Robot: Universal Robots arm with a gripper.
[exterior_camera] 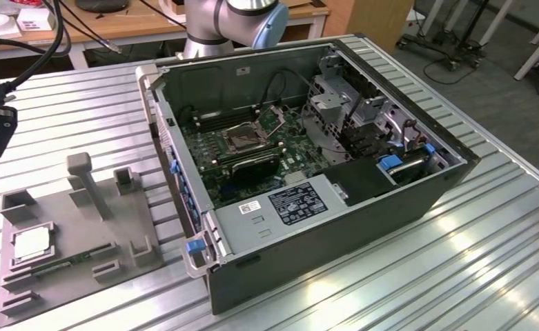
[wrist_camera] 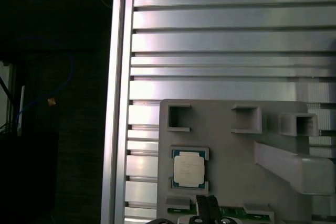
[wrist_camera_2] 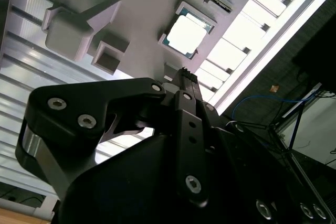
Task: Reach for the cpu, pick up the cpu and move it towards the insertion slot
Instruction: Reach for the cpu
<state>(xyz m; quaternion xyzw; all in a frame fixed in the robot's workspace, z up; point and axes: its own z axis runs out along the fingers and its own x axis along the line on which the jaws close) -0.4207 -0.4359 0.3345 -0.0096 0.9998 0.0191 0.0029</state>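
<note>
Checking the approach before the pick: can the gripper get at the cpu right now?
Probably yes: the cpu lies uncovered in the grey tray, and the gripper hangs over it, nothing between.

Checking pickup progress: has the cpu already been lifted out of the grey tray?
No, in the first wrist view the cpu lies flat in the square recess of the grey tray.

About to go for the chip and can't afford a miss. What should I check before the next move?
1. cpu seated flat in the grey tray recess: ok.
2. cpu face uncovered: ok.
3. claw apart from the cpu, holding nothing: ok.
4. Computer case open above the insertion slot: ok.
5. Insertion slot's metal frame open to receive the chip: ok.
</note>
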